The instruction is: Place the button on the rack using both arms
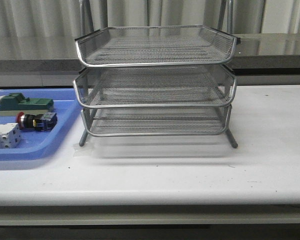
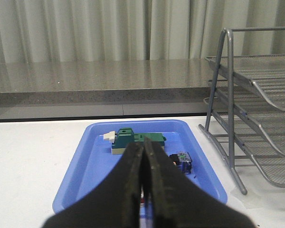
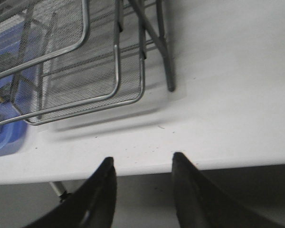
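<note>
Rack (image 1: 155, 82): silver wire mesh, chrome rims. Button (image 1: 36, 121): red head, black body, blue rear block. Tray (image 1: 65, 127): plain blue. Block (image 1: 25, 105) in tray: green over cream. Terminal block (image 1: 4, 136): white. Worktop (image 1: 190, 170): white. Both pincers, left (image 2: 145, 156) and right (image 3: 142, 164): black.

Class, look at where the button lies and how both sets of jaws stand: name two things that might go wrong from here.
1. The button lies in the blue tray close to the green block and white block; a reach might knock them.
2. The left gripper has shut jaws, so it must open first or it may push the button away.
</note>
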